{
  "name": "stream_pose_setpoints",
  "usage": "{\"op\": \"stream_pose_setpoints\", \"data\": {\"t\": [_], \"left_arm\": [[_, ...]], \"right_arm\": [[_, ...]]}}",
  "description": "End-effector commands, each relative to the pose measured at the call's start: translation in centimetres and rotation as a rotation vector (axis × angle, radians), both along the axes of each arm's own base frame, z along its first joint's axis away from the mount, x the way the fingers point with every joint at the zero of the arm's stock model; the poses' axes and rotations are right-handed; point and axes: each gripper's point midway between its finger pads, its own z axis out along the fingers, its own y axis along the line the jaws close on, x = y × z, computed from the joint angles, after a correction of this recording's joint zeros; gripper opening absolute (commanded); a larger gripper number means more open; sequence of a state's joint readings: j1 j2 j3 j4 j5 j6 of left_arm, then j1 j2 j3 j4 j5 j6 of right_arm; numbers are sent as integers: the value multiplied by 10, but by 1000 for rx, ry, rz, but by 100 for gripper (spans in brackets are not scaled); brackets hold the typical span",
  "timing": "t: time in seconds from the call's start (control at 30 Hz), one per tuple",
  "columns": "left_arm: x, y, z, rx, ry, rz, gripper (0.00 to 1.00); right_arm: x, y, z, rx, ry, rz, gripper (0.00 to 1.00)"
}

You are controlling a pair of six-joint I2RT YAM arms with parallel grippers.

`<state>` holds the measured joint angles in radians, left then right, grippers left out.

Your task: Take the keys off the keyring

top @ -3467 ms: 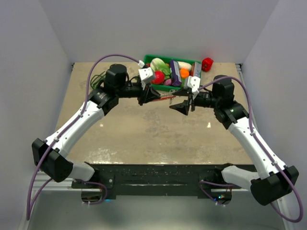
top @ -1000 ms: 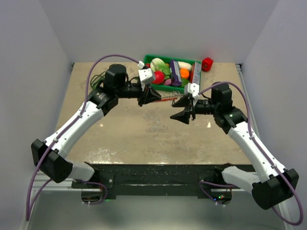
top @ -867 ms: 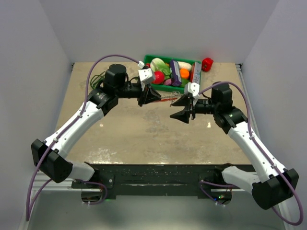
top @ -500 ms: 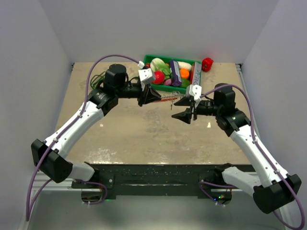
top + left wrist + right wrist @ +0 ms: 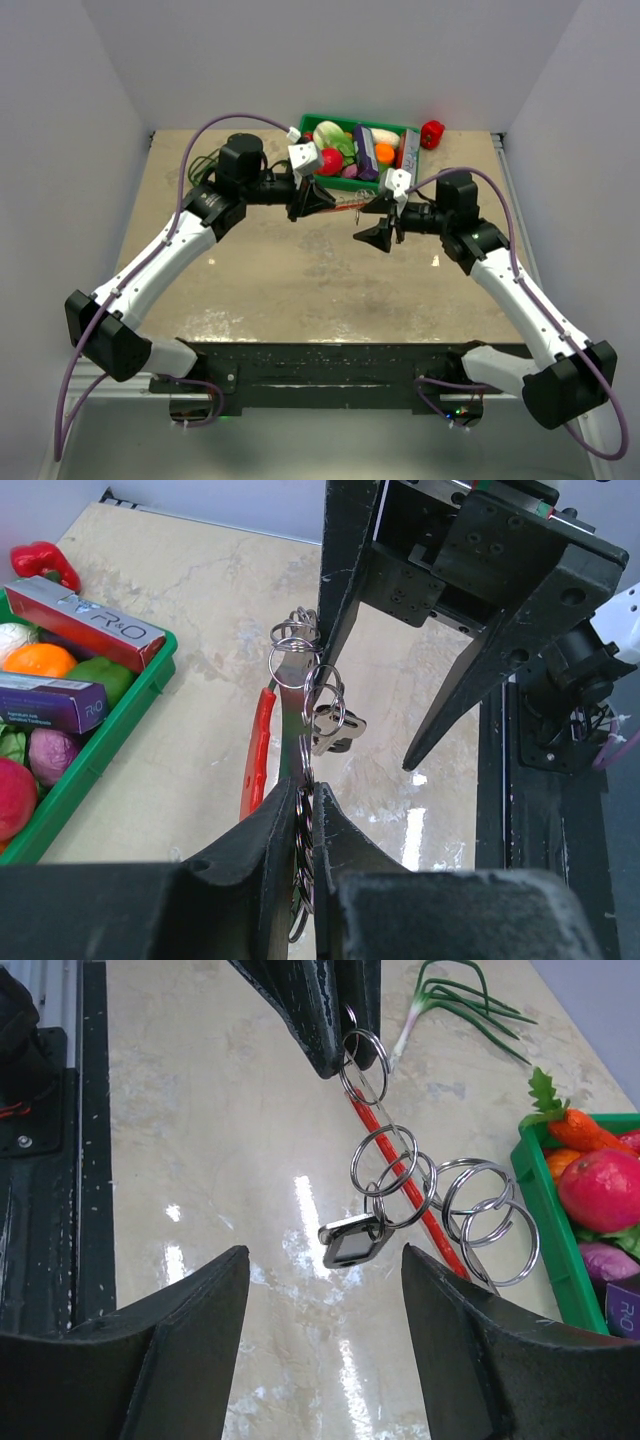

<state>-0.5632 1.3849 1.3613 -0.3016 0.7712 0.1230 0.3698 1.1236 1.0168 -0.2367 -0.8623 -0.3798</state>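
Note:
My left gripper (image 5: 328,203) is shut on the keyring (image 5: 300,645), a chain of several thin silvery rings; one ring is pinched between its fingers (image 5: 270,825). The red curved tag (image 5: 258,748) hangs beside the rings. One small key with a dark head (image 5: 352,1241) dangles from the rings (image 5: 390,1175); a flat silvery blade (image 5: 482,1265) shows behind them. My right gripper (image 5: 378,222) is open and empty, its fingers (image 5: 190,1305) wide apart on either side of the dangling key without touching it. The bunch (image 5: 350,207) is held above the table between both grippers.
A green tray (image 5: 350,120) of toy vegetables and small boxes stands just behind the grippers. A red pepper (image 5: 432,133) lies right of it. A green onion (image 5: 205,162) lies at the far left, behind the left arm. The table surface (image 5: 300,270) is beige stone.
My right gripper dipped lower, then came up and left, closer to the hanging bunch, jaws still open. My left gripper has held still with the ring.

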Motion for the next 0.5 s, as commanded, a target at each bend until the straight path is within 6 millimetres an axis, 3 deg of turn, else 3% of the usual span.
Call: {"op": "stream_pose_setpoints", "data": {"t": [0.0, 0.23, 0.47], "left_arm": [[-5, 1, 34, -60, -92, -17, 0], [-4, 0, 33, -59, -90, -17, 0], [-1, 1, 34, -60, -93, 2, 0]], "right_arm": [[2, 6, 29, 69, -66, 24, 65], [-15, 12, 36, 113, -30, 91, 66], [-29, 13, 30, 129, 11, 132, 65]]}}
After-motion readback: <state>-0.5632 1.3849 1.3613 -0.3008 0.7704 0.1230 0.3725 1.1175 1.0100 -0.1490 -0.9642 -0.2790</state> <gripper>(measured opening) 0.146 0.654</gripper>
